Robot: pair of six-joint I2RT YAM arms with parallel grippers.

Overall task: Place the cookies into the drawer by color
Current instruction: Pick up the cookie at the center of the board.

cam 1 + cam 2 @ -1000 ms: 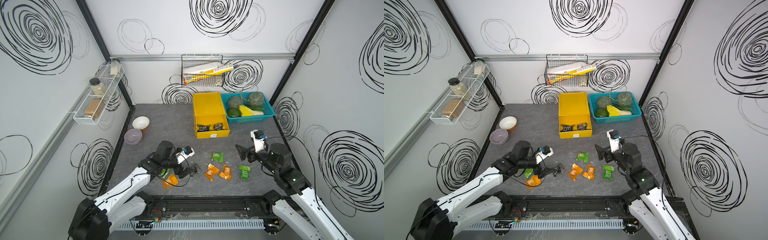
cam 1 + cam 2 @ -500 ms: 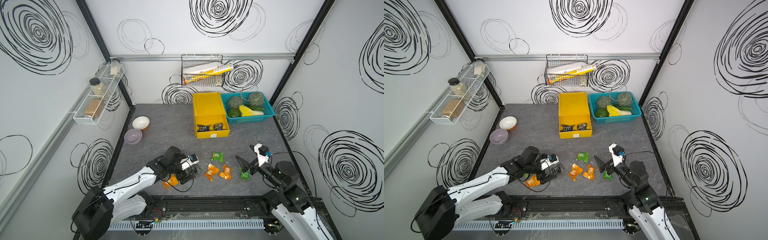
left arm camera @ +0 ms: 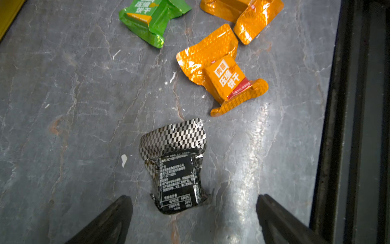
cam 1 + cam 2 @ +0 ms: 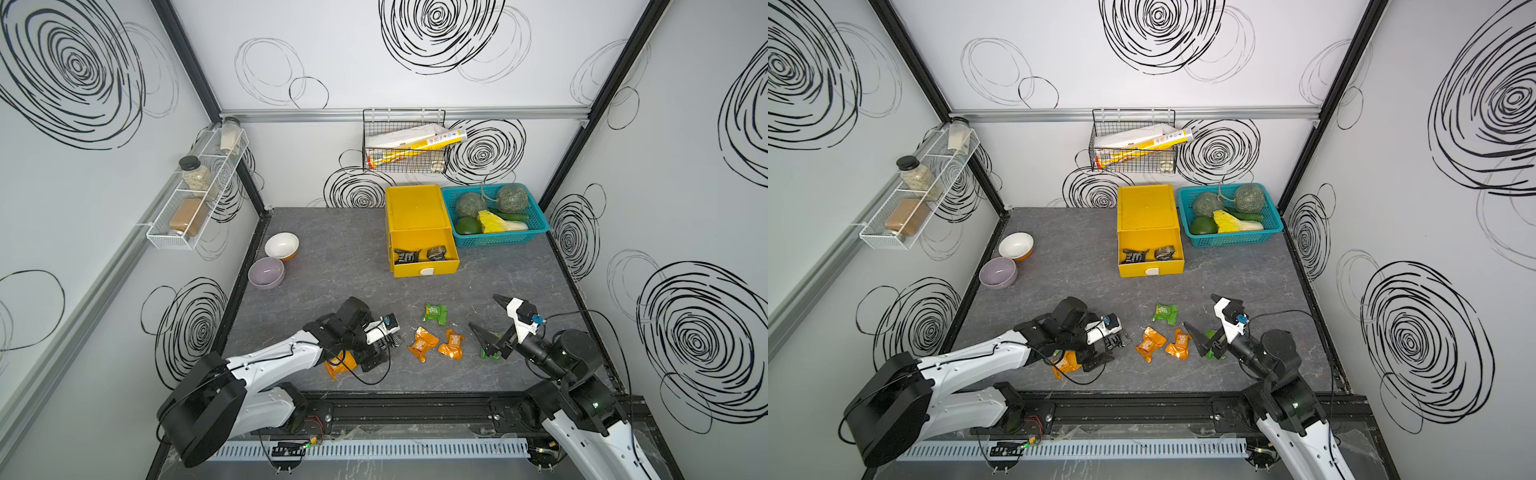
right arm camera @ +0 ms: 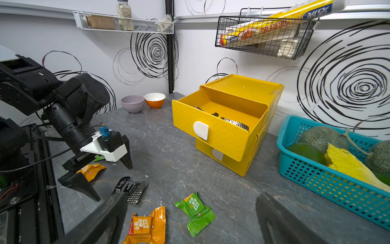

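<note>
Both pairs of jaws were spread wide and holding nothing, from where I stood. Left gripper [image 5: 111,182] was down low over the dark grey stone-look tabletop [image 4: 332,249], and a black cookie packet [image 3: 175,164] lay flat on the slab right between its tips, printed side up, with neither finger touching it as far as I could tell. Just past those tips sat two orange packets [image 4: 423,343] [image 4: 452,344], with a green packet [image 4: 434,312] a bit beyond them. A third orange one [image 4: 340,363] poked out from under the left wrist.

Right gripper [image 4: 483,310] hung just above the surface with another green one [image 4: 490,351] half hidden under it.

Well ahead of both grippers, the yellow drawer cabinet [image 4: 415,208] stood by the back wall. Its top drawer [image 5: 219,135] was pulled out, with two black packets [image 4: 407,255] [image 4: 436,252] inside. Teal basket [image 4: 498,239] of melons sat right beside it, and two bowls [image 4: 281,245] [image 4: 266,272] were off by the left wall.

Walls were white with big black scribbly swirls. A wire basket [image 4: 405,145] hung on the back one and a white wire shelf [image 4: 195,199] with jars on the left.
</note>
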